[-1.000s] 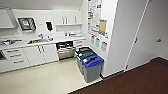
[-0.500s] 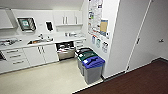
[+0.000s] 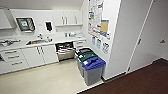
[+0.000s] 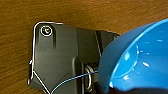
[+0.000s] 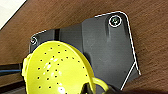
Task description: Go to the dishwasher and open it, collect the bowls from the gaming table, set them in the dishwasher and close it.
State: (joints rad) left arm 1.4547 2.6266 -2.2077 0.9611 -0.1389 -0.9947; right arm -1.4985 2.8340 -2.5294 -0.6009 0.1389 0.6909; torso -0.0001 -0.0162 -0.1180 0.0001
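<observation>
Blue bowl: large in the left wrist view, above brown wood-grain floor; jaw state cannot be told. Lime-yellow perforated bowl: right wrist view, likewise unclear. Dishwasher: open under the white counter, beside 3 bins.

The kitchen view has spread slightly outward, the open dishwasher and bins nearly unmoved, through camera movement.
</observation>
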